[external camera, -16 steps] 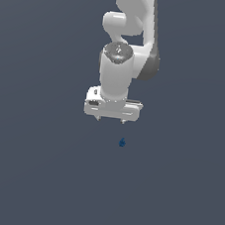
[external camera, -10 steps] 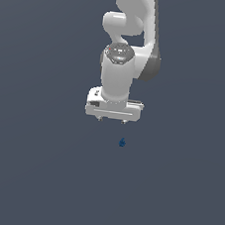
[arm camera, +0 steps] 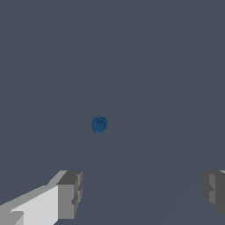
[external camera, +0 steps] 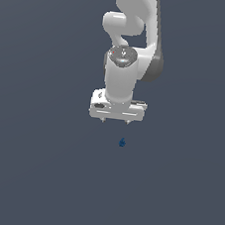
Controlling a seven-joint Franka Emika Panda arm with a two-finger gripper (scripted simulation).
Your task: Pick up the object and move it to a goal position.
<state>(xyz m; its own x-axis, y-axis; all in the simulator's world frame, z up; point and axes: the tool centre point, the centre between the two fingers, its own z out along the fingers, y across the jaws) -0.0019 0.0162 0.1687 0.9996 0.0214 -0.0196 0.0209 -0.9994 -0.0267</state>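
Because the object (external camera: 122,142) lies on the floor apart from and below the gripper (external camera: 116,121), offset toward the exterior view's right of the fingertip midline, a straight descent risks nudging it aside, the gripper's fingers (arm camera: 69,194) standing wide apart and holding nothing.

The arm (external camera: 133,17) runs off the exterior view's top edge. In the wrist view the pincer (arm camera: 143,193) shows only its fingertips (arm camera: 69,193), one clipped at the frame's side.
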